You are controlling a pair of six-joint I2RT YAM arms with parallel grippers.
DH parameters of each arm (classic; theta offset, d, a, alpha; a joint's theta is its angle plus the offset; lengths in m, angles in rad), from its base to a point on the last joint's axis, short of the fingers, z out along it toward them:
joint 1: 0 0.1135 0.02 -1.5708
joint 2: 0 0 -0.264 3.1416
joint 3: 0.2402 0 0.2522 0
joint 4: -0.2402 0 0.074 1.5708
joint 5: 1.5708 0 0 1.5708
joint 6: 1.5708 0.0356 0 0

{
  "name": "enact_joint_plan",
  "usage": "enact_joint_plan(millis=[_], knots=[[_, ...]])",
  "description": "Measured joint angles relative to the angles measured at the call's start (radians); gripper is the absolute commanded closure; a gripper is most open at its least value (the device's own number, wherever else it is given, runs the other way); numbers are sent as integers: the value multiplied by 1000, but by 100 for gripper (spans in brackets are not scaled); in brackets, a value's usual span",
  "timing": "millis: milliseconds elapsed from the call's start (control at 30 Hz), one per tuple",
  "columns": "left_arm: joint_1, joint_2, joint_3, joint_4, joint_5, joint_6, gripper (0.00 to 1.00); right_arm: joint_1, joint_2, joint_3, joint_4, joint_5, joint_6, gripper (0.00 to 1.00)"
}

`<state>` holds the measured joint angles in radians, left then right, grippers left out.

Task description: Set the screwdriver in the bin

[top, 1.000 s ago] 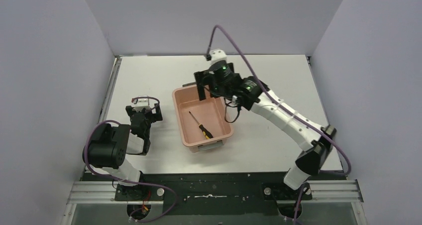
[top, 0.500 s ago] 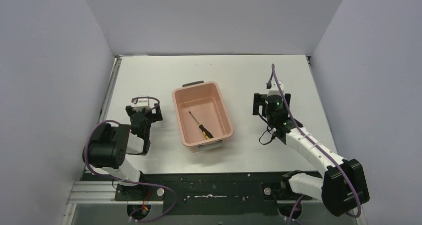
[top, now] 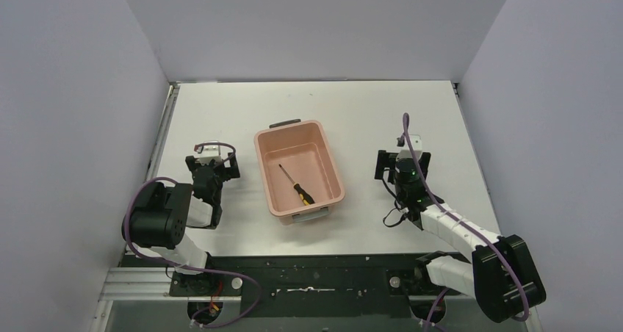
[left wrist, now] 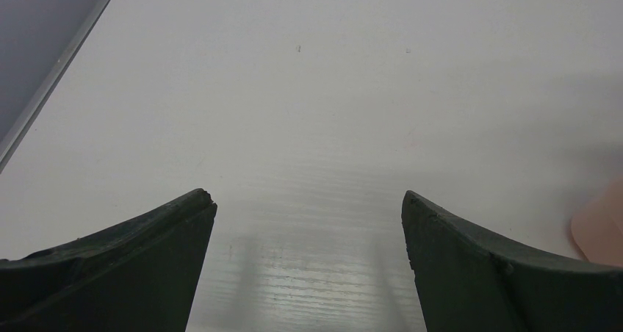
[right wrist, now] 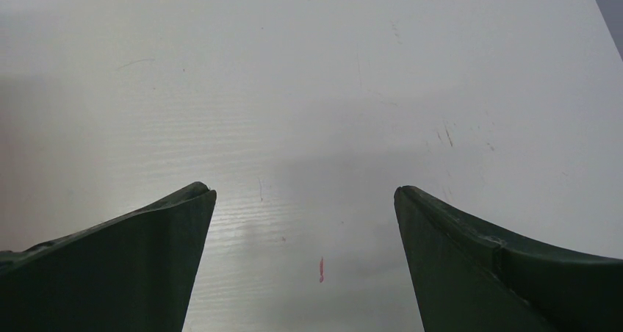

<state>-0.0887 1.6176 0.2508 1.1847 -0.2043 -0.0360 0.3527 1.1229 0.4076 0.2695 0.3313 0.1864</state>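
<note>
White table (top: 353, 104) holds bin (top: 308, 159) with screwdriver (top: 296, 184) inside, likely light, stiff, best pinched at handle; left gripper (left wrist: 306, 197) and right gripper (right wrist: 305, 191) both gape empty.

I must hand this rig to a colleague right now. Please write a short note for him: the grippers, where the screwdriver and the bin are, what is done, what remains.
Left gripper: open, empty, fingers over the table on the left side of the bin.
Right gripper: open, empty, over the table on the right side of the bin.
Screwdriver: lies flat on the bin floor, handle toward the near end.
Bin: upright mid-table, neither arm touching it.
Done: the screwdriver is in the bin.
Left: nothing for the task, as far as I see; perhaps only park the arms.
</note>
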Motion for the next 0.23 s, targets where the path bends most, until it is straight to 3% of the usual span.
enact_joint_plan(millis=[233], knots=[[0, 0, 0, 0, 0, 0, 3, 0, 0, -25, 45, -8, -1, 0]])
